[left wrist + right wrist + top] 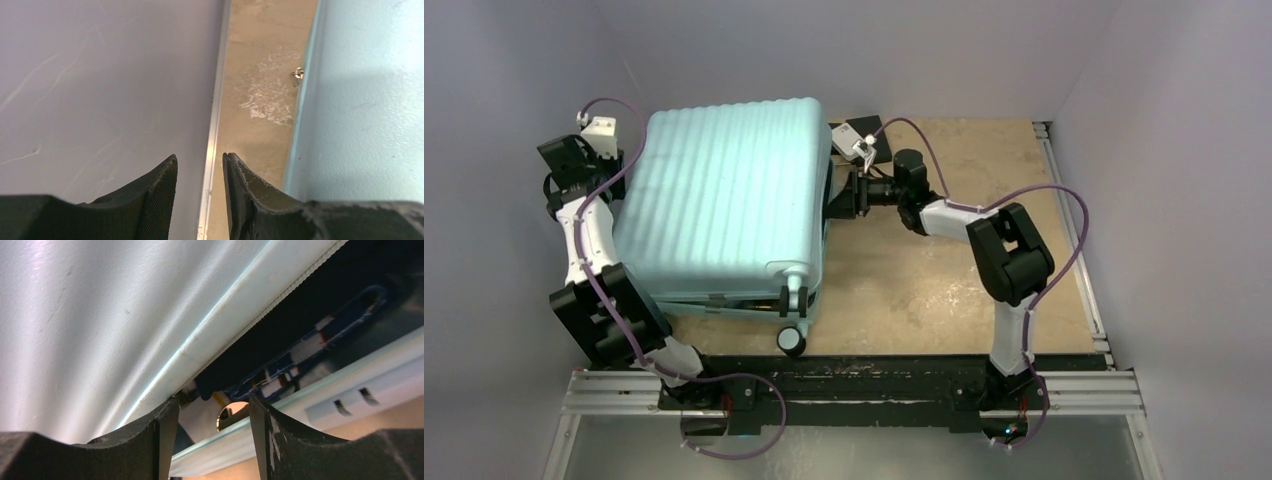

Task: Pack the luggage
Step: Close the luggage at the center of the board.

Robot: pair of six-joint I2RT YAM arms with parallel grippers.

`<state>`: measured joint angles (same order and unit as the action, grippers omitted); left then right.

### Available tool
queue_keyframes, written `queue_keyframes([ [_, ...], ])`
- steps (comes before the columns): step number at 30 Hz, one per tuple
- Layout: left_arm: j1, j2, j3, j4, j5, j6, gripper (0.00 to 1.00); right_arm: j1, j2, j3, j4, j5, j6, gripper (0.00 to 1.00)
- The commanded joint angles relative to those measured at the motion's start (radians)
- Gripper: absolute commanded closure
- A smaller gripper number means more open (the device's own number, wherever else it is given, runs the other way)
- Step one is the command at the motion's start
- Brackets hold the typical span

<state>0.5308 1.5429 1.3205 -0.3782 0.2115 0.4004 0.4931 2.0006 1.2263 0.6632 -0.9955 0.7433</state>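
The luggage (724, 200) is a pale mint ribbed suitcase lying flat on the table, its lid down but with a gap along the right and near sides. My right gripper (836, 197) is at the suitcase's right edge. In the right wrist view it (214, 407) is open at the gap between the lid (100, 315) and the lower shell's rim (300, 400). A blue strap and white items (300, 355) show inside. My left gripper (574, 160) is by the suitcase's far left side. It is open and empty (200, 165), with the shell (360, 100) on its right.
A black pouch lies behind the suitcase's far right corner. A wheel (791, 340) sticks out at the near side. Grey walls enclose the table, and the left wall (100, 75) is close to the left gripper. A metal rail (1074, 230) runs along the right.
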Motion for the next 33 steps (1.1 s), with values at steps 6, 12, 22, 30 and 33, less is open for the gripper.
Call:
queue_keyframes([
  [6, -0.06, -0.026, -0.122, -0.315, 0.143, -0.113, 0.6, 0.018, -0.192, 0.045, -0.142, 0.247, -0.244, 0.39],
  [12, -0.058, -0.051, -0.092, -0.297, 0.095, -0.143, 0.5, 0.02, -0.258, -0.046, -0.162, 0.246, -0.358, 0.37],
  [22, -0.047, -0.064, 0.025, -0.286, 0.028, -0.234, 0.32, 0.087, -0.34, -0.132, -0.209, 0.192, -0.516, 0.36],
  [30, -0.004, -0.053, 0.014, -0.233, -0.11, -0.264, 0.23, 0.104, -0.374, -0.136, -0.251, 0.291, -0.569, 0.37],
  [33, 0.017, -0.054, -0.023, -0.199, -0.113, -0.248, 0.23, 0.101, -0.394, -0.148, -0.277, 0.359, -0.584, 0.4],
])
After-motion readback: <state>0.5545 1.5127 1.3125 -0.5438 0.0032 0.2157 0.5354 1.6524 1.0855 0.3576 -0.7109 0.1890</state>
